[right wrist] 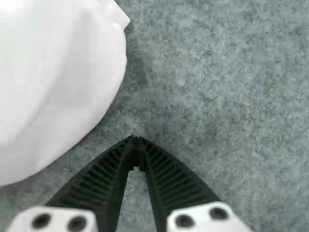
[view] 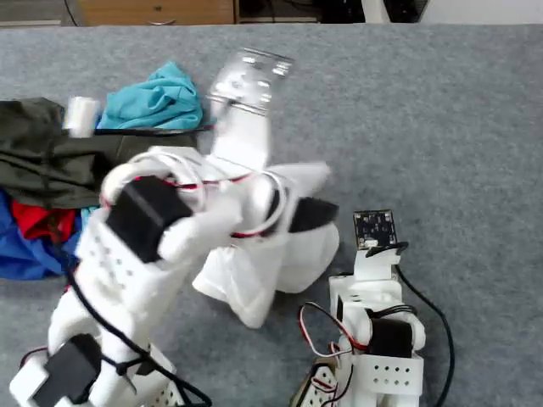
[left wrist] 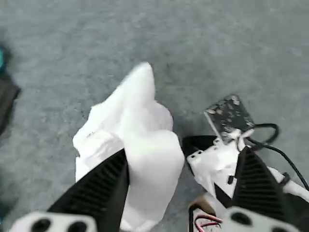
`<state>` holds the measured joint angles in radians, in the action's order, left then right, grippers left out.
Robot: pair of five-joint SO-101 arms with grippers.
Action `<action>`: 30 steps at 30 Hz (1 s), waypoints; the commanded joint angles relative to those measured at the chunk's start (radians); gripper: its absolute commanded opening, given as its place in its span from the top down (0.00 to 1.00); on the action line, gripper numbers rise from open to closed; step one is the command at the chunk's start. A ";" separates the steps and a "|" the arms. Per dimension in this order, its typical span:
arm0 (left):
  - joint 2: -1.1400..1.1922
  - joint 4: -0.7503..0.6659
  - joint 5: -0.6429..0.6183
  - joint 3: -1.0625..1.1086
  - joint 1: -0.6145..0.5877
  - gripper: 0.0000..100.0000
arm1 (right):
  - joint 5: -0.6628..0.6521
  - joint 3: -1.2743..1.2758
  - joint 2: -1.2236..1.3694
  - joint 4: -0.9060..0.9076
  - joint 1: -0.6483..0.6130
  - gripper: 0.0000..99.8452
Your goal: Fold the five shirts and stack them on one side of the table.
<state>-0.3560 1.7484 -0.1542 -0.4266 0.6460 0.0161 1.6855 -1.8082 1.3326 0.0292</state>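
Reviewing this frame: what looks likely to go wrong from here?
The white shirt lies bunched, not flat, so the open left gripper over it may pinch several layers and give a crooked fold. The right arm sits close beside that shirt with the right gripper shut, so the left gripper might knock it while dragging cloth.

Left gripper (left wrist: 183, 152): black ribbed fingers (left wrist: 104, 186) on white mounts, with a plain white crumpled cloth shirt (left wrist: 140, 135) between them over the mottled grey felt table cover (left wrist: 217, 43). Right gripper (right wrist: 135, 141): same black ribbing and white bases, the white shirt just beside its tips. Off the left gripper's side away from the right one, all plain: teal bunched shirt (view: 157, 97), dark olive shirt (view: 42, 157), red shirt (view: 38, 219), blue shirt (view: 25, 254).
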 commanded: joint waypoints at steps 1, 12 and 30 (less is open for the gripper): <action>-0.077 0.012 -0.008 0.055 -0.152 0.67 | -0.006 0.002 -0.107 -0.011 -0.016 1.00; -0.134 0.011 0.123 0.273 -0.528 0.67 | -0.006 0.002 -0.107 -0.011 -0.016 1.00; -0.137 0.011 0.086 0.384 -0.344 0.67 | -0.006 -0.306 -0.097 -0.253 -0.099 0.89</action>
<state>-0.4649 1.7484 -0.0621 -0.0384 0.2977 0.0176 1.4461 -1.8082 1.1515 -0.0522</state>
